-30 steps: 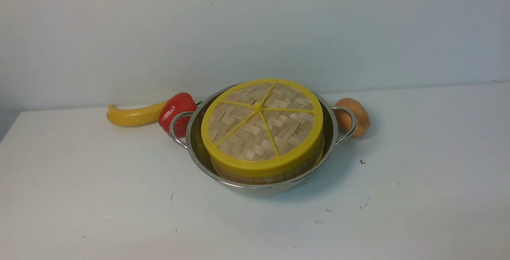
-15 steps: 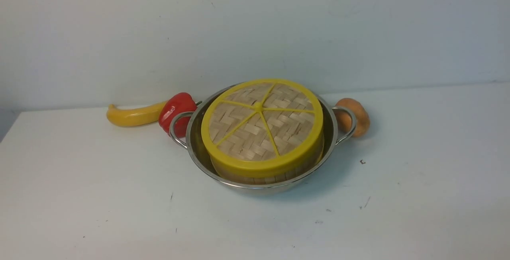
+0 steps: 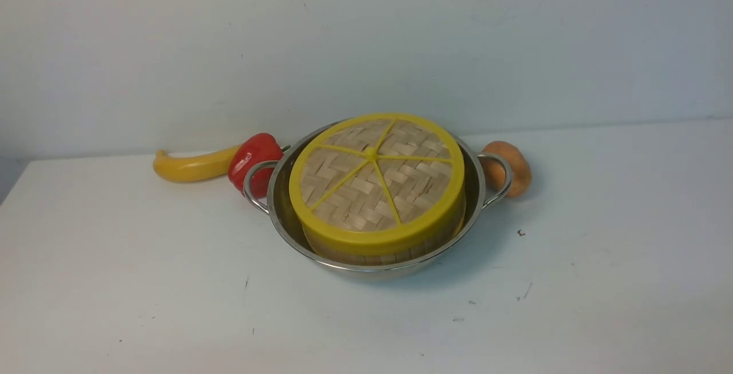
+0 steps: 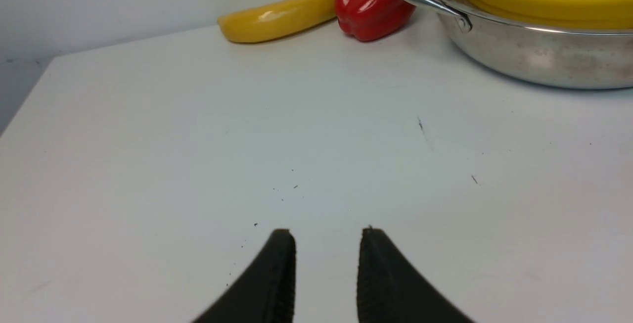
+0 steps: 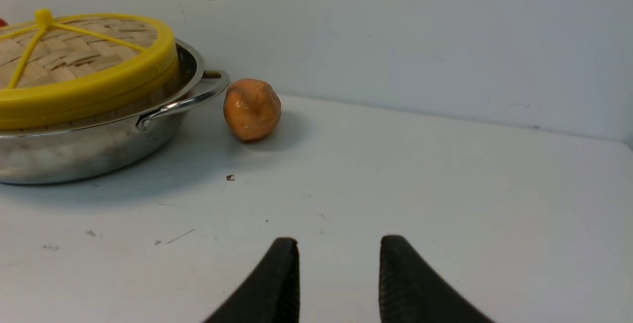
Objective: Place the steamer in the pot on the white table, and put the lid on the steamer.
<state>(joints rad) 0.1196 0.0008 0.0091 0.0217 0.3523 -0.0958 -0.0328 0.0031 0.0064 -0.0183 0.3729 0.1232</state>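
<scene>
The shiny steel pot (image 3: 475, 191) stands mid-table on the white table (image 3: 143, 282). Inside it sits the bamboo steamer (image 3: 366, 258), of which only the lower side wall shows. The woven lid (image 3: 375, 179) with its yellow rim and central knob lies on top of the steamer, slightly tilted. Neither arm appears in the front view. In the left wrist view my left gripper (image 4: 327, 231) hovers open over bare table, well short of the pot (image 4: 534, 61). My right gripper (image 5: 339, 240) is open too, empty, away from the pot (image 5: 89, 155) and lid (image 5: 84, 61).
A yellow banana (image 3: 192, 166) and a red bell pepper (image 3: 252, 159) lie against the pot's left handle. An orange-brown potato (image 3: 512, 168) sits by the right handle. The wall runs close behind them. The table's left edge (image 3: 14, 188) shows.
</scene>
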